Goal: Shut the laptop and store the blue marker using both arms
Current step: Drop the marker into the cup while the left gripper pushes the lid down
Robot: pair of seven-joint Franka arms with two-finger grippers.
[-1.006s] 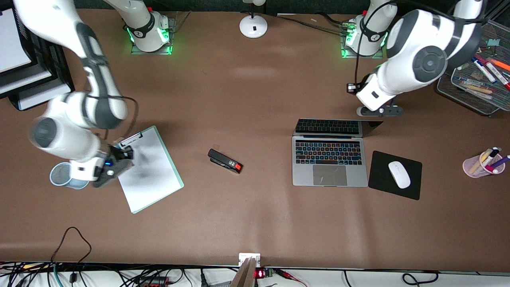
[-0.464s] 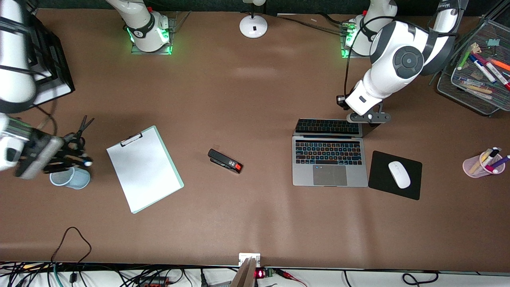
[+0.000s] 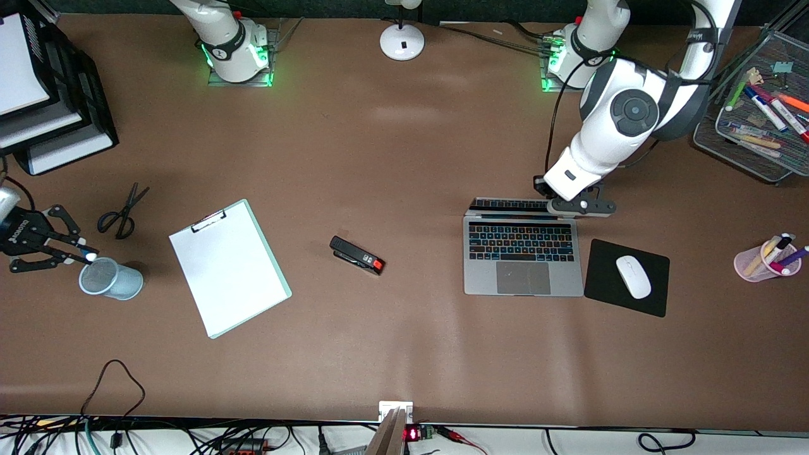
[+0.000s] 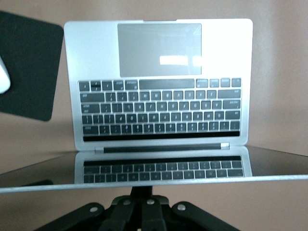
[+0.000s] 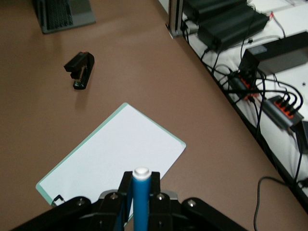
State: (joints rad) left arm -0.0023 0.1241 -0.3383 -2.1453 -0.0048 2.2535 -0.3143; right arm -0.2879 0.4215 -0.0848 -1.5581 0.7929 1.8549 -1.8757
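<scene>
Spanning the whole front view, the brown table [image 3: 392, 158] carries everything noted here; the laptop [image 3: 522, 259] serves as reference.

Laptop: silver-grey, lying toward the left arm's end of the table, still open. Keys lit in colours, trackpad on the side nearer the front camera. Lid standing roughly upright, so only a thin strip of screen shows from above; the left wrist view shows the keyboard mirrored in the screen.

Clipboard [image 3: 229, 268]: white sheet, green edge, well apart from the laptop toward the right arm's end.

Mouse pad [image 3: 607, 297]: black, just beside the laptop toward the left arm's end, with a white mouse [image 3: 633, 276] on it.

Left gripper [image 3: 580, 206]: at the laptop's lid, near the middle of its top edge. It is closed.

Right gripper [image 3: 81, 255]: well apart from the laptop, at the right arm's end of the table, over the rim of a pale blue cup [image 3: 111, 279]. Fingers [image 5: 155, 192] clamped on the blue marker [image 5: 141, 199]; marker's whitish end shows between them in the right wrist view.

Stapler [image 3: 357, 254]: black with a red end, between clipboard and laptop.

Scissors [image 3: 121, 212]: farther from the front camera than the cup.
</scene>
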